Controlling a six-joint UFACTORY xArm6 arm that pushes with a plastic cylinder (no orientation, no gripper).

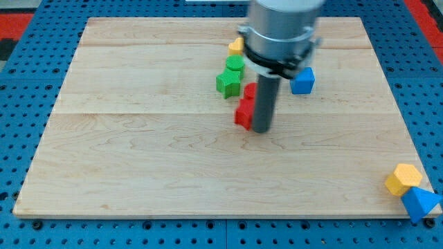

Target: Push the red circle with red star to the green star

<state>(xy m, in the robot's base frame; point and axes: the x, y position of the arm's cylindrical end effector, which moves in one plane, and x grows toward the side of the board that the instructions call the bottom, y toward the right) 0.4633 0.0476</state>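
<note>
Tip [261,129] down on the counter [138,173], a plain rod as end effector, no jaws, holding nothing. Right beside it, on the view's left, two red blocks: the lower one [243,113] touching the rod, the upper one [250,90] half hidden behind it. Hard to tell which is the circle and which the star. Up and left, close by, two green blocks: the bigger one [226,82], likely the green star, and a smaller one [235,65]. Further out, a yellow block [237,46], a blue block [302,80], then a yellow [403,179] and blue [419,203] pair at the bottom right corner.

Probably light, hard, easy to slide. No grabbing; best pushed from the lower right side, or likely to spin away.
</note>
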